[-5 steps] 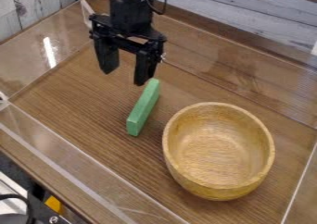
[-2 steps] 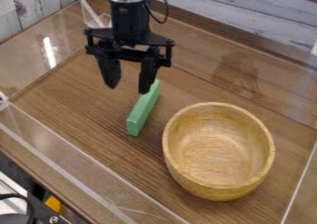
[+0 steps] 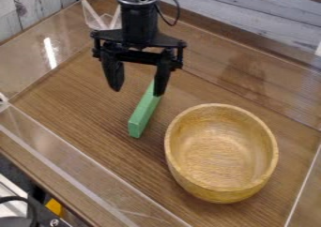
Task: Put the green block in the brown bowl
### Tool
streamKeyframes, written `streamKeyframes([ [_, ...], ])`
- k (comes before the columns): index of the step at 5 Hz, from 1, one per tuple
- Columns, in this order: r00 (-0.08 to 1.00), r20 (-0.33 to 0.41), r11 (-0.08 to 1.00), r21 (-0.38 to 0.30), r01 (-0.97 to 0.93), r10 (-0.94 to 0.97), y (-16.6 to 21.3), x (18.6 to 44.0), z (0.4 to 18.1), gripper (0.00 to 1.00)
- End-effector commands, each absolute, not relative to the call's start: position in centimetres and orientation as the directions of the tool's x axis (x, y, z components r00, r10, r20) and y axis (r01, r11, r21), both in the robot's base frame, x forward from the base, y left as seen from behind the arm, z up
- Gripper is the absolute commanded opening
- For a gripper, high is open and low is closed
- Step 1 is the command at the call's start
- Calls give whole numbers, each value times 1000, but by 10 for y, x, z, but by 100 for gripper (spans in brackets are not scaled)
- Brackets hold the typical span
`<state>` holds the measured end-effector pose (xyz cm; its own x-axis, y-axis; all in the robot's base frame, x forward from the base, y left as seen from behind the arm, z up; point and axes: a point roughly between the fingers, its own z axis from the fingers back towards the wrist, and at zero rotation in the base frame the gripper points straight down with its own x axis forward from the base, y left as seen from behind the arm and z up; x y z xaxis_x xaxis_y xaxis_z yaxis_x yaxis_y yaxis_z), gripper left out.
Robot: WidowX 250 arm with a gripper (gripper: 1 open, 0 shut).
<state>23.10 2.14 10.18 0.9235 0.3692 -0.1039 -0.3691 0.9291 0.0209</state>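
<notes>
My pincer (image 3: pixel 138 83) hangs wide above the far end of the green block (image 3: pixel 145 112), left of the brown bowl (image 3: pixel 222 151).

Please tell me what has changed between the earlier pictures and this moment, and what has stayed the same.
The gripper has rolled about its vertical axis, so its two fingers now stand wide apart across the picture, and it has shifted slightly to the right, above the far end of the green block. It is open and has taken hold of nothing. The green block and the brown bowl have not moved; the bowl is empty.
</notes>
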Motion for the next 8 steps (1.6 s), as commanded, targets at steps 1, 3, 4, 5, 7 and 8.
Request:
streamKeyframes([
  [1, 959, -54, 961, 18, -277, 278, 17, 235, 116, 100],
  [3, 985, -38, 985, 33, -169, 170, 16, 236, 114, 100],
  [4, 986, -37, 986, 39, -163, 165, 19, 235, 109, 100],
  [5, 978, -33, 978, 44, -204, 205, 18, 237, 106, 100],
  [7, 978, -29, 977, 57, -206, 208, 19, 235, 93, 100],
  [8, 985, -23, 984, 61, -169, 171, 21, 234, 85, 100],
])
